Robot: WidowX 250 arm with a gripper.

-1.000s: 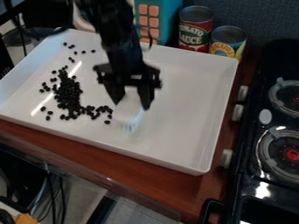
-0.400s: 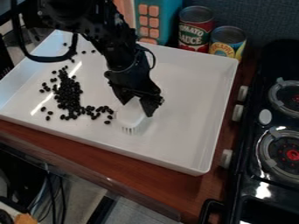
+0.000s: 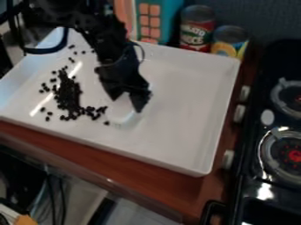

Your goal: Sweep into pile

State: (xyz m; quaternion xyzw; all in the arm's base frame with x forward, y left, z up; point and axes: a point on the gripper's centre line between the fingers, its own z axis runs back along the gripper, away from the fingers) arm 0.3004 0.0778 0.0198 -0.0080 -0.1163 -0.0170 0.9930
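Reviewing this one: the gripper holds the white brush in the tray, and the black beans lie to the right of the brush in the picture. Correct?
Not quite: in the camera view, the black beans lie left of the white brush. The gripper does hold it in the tray.

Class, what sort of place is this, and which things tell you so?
Probably a robot workspace dressed as a toy kitchen: a stove, food cans and a tray of black beans.
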